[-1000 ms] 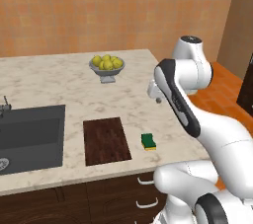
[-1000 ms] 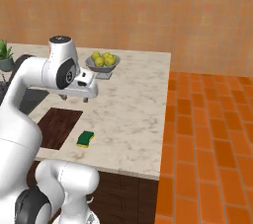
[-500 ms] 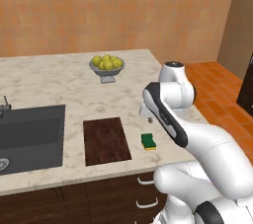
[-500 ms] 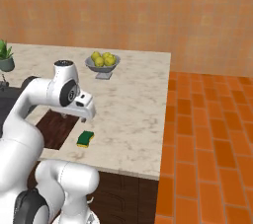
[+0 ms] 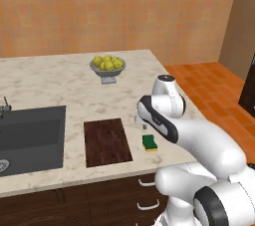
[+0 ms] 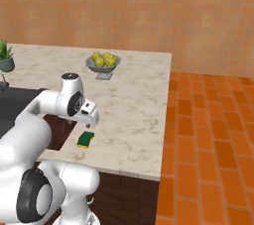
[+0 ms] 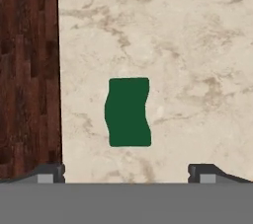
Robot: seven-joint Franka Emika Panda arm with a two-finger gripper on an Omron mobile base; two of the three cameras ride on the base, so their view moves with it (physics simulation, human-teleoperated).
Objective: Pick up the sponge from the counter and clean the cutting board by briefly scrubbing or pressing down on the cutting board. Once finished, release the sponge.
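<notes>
I can read no writing or labels on anything here. Since half a second ago my arm has dropped further, and the pincer (image 6: 91,121) now hangs just above the sponge (image 5: 149,143), fingers spread wide with nothing between them. In the hand view each fingertip (image 7: 49,171) sits well to either side of the sponge, not touching it. The sponge lies green side up on the surface (image 5: 60,80), just beside the right edge of the board (image 5: 106,141) but apart from it. A sink (image 5: 30,138) sits left of the board, a bowl of lemons (image 5: 107,65) stands farther back, and a potted plant (image 6: 6,58) is at the far left.
</notes>
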